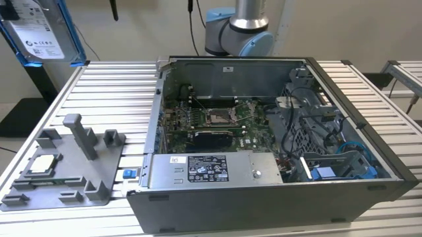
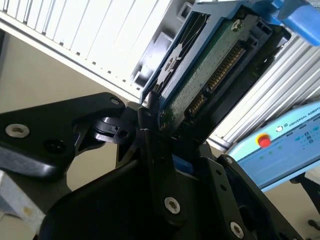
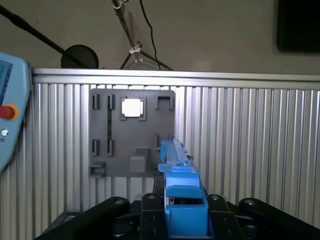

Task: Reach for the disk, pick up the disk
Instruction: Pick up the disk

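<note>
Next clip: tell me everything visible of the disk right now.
The disk is a flat silver-grey drive with a white label in a bright blue plastic carrier. It is held clear of the table at the exterior view's upper left, slightly tilted. The second wrist view shows its green circuit board and connector. The end effector is clamped on its edge.

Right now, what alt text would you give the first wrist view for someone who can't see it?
The gripper is shut on the disk, seen edge-on with its blue frame toward the camera. Beyond it a ribbed metal table carries a grey tray with a small square chip seated in it.
</note>
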Controlling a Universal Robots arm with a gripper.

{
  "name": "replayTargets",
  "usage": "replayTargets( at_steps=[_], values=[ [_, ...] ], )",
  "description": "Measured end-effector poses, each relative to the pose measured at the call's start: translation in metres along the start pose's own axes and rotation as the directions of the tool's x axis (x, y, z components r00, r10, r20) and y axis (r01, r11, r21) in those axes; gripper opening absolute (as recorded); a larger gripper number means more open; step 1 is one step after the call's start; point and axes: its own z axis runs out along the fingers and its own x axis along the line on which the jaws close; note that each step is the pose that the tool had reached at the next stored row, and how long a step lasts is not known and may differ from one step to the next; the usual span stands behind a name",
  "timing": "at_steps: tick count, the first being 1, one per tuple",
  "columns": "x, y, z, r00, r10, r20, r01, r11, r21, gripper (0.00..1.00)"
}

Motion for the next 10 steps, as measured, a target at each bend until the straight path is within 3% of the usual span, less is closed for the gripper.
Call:
replayTargets(
  at_steps=[10],
  values=[
    [0.0001, -0.0457, -0.0011, 1.0000, 0.000, 0.0000, 0.000, 1.0000, -0.0062, 0.00]
  ],
)
